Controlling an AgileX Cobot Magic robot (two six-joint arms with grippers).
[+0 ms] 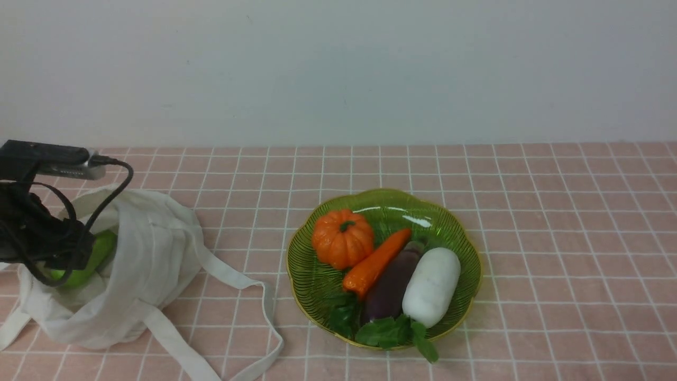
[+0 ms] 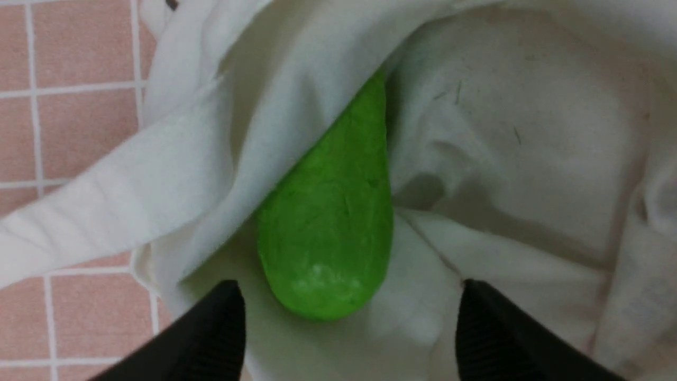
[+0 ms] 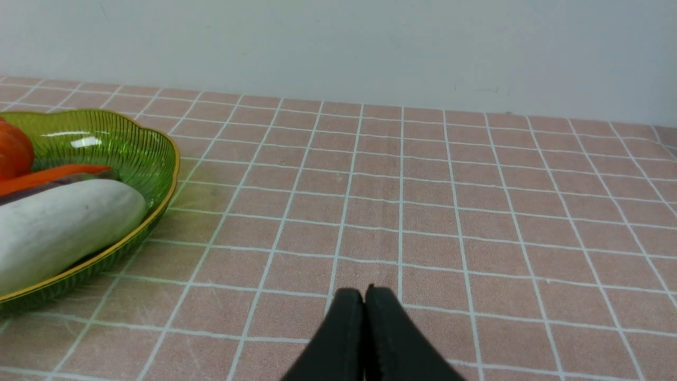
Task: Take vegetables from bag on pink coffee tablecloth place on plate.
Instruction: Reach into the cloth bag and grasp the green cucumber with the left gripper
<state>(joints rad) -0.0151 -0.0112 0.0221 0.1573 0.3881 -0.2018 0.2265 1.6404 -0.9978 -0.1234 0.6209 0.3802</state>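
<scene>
Green gourd (image 2: 328,227) lies in the bag (image 2: 508,137) before the left gripper (image 2: 349,323), spread wide, empty.

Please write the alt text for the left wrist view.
A green vegetable lies inside an off-white cloth bag, partly covered by a fold, before the open left pincer. Pink tablecloth with white lines shows beside it.
</scene>
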